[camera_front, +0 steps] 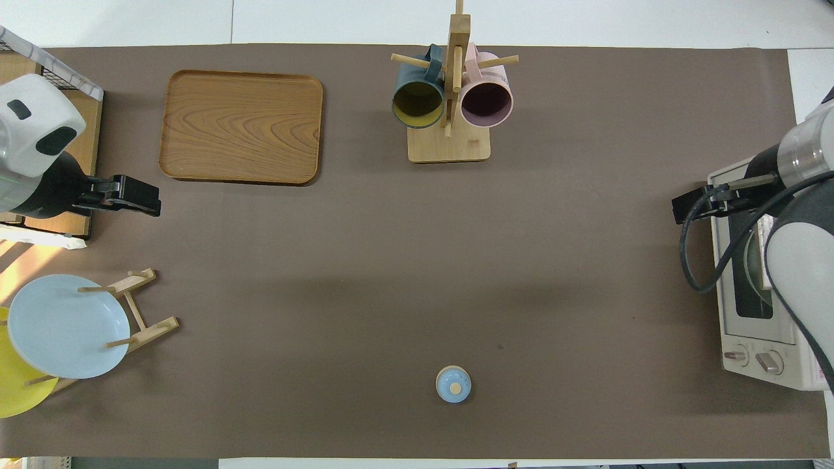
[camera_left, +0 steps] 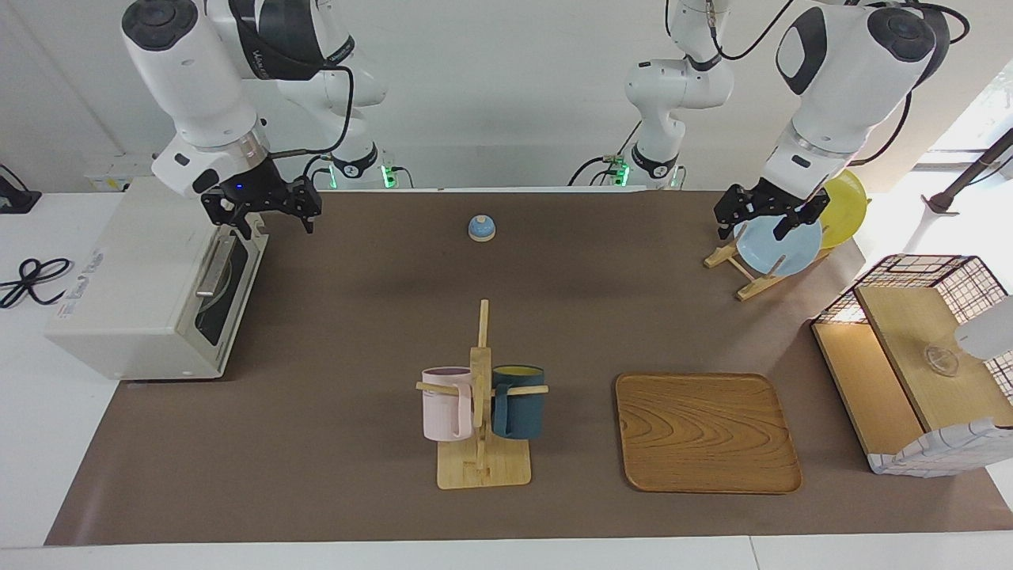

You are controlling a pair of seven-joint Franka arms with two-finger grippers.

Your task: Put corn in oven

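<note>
No corn showed anywhere. The oven (camera_left: 150,293) sat shut at the table's edge, and both grippers, right (camera_left: 265,207) and left (camera_left: 764,214), hung open and empty.

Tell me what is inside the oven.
The oven door is shut. Through its dark window only something pale and curved shows; no corn can be made out. The right gripper hangs over the door's handle.

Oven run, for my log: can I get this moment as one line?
corn: not in view | oven: door shut | right gripper: open, above oven door | left gripper: open, up by plate rack, waiting
</note>
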